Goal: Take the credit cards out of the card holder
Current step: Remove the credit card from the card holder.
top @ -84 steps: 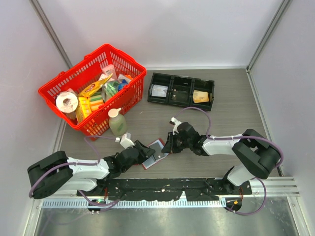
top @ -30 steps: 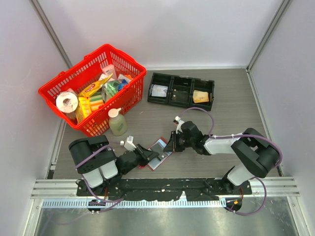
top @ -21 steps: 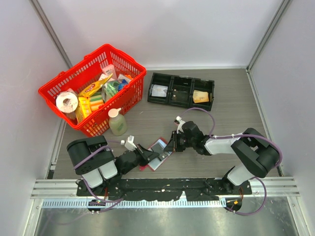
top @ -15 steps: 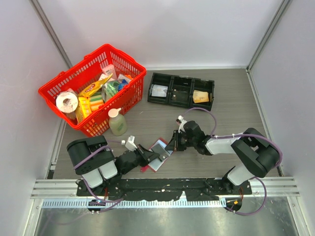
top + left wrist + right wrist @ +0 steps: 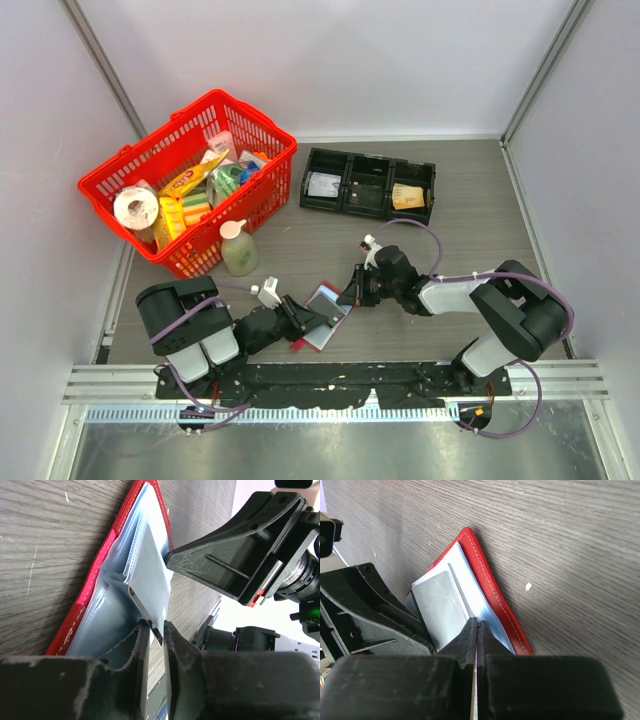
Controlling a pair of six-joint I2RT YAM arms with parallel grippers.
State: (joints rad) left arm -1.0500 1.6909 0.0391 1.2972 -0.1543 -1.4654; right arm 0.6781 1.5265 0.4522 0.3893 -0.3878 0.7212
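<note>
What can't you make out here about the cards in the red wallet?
How many credit cards there are: in both wrist views the card holder's clear sleeves overlap, and only one card face shows.
What the right jaws pinch, card or sleeve: in the right wrist view the jaws themselves cover it.
The card holder from above: in the top view it is small and half covered by the left jaws and right jaws.

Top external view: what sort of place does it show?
Probably a robot test cell: a table boxed in by white panels, two arms bolted to a rail, a red basket of props.
</note>
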